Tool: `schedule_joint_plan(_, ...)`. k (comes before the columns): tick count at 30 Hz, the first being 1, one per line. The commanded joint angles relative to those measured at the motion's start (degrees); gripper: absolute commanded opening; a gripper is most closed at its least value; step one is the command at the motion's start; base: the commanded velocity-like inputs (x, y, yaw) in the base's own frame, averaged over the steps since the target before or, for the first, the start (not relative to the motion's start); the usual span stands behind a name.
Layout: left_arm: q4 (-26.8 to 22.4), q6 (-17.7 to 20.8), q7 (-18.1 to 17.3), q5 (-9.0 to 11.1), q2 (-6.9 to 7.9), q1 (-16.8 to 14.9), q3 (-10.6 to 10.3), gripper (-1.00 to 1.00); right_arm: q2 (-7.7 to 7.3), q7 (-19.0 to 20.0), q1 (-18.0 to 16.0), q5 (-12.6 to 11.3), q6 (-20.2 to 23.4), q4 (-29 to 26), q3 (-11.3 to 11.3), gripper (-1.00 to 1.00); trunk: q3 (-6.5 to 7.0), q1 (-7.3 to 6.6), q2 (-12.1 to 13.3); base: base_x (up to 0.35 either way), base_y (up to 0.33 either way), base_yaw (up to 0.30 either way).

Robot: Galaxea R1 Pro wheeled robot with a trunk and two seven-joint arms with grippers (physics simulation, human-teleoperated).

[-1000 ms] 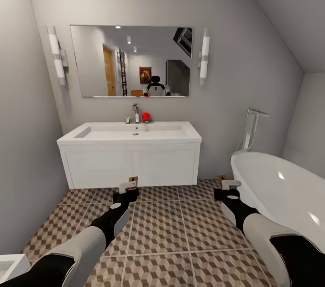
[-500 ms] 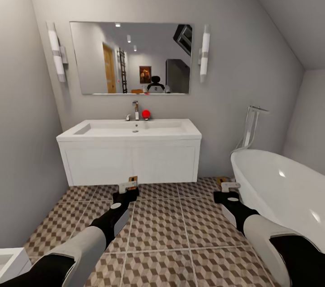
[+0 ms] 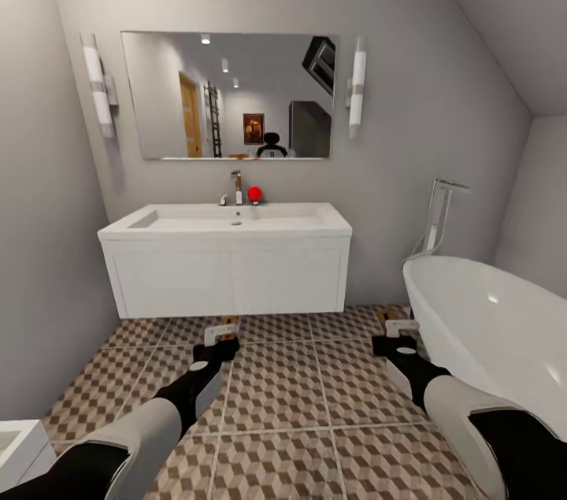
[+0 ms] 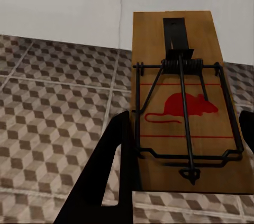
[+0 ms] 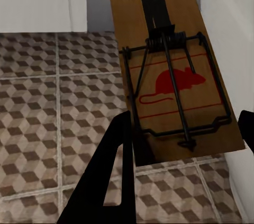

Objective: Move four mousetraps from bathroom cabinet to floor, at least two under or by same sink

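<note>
At about 8 o'clock in the head view the left arm, white forearm into black wrist, reaches forward and slightly inward, and its left hand (image 3: 220, 340) is clamped on a flat brown wooden mousetrap with a black wire spring (image 4: 185, 113), held above the brown, beige and cream cube-patterned tiled bathroom floor (image 3: 276, 390); the trap bears a red mouse silhouette framed by thin red lines, and no lettering can be read on it. At 12 o'clock from that hand stands the long shallow white rectangular sink on its white two-door vanity (image 3: 228, 268), with a chrome tap (image 3: 236, 189) and a small red ball (image 3: 254, 194) at the back rim, and a wide wall mirror (image 3: 228, 96) between two tube lamps above. At about 4 o'clock the right arm stretches forward likewise, and its right hand (image 3: 402, 329) grips a second brown wooden mousetrap (image 5: 172, 83) with the same red mouse print, carried tilted above the tiles. Just beside that hand, at 3 o'clock, the white oval bathtub (image 3: 488, 335) crowds the right arm, with a chrome floor-standing tap (image 3: 437, 220) behind it.
</note>
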Motion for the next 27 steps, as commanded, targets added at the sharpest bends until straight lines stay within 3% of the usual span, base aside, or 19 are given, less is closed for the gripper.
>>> schedule_joint_plan(1, 0.2, -0.22, 0.27, 0.53, 0.06, -0.05, -0.53, -1.0, 0.08, -0.13, -0.05, -0.43, -0.2, 0.23, 0.52, -1.0, -0.24, 0.22, -0.45, 0.0, 0.0, 0.0)
schedule_joint_plan(5, 0.58, -0.26, 0.2, 0.46, 0.21, -0.05, -0.52, -1.0, 1.97, -0.11, -0.05, 0.2, -0.26, 1.5, 0.51, -1.0, -0.96, 1.09, -2.05, 0.0, 0.0, 0.0)
schedule_joint_plan(9, 0.6, -0.31, 0.22, 0.41, 0.24, -0.05, -0.55, -1.0, 2.77, -0.14, -0.05, 1.53, -0.33, 2.22, 0.54, -1.0, -1.68, 1.97, -3.66, 0.0, 0.0, 0.0)
schedule_joint_plan(27, 0.61, -0.36, 0.44, 0.27, 0.25, -0.05, -0.61, -1.0, 2.98, -0.17, -0.05, 2.33, -1.12, 2.53, 0.47, -1.0, -4.91, 5.93, -10.88, 0.0, 0.0, 0.0)
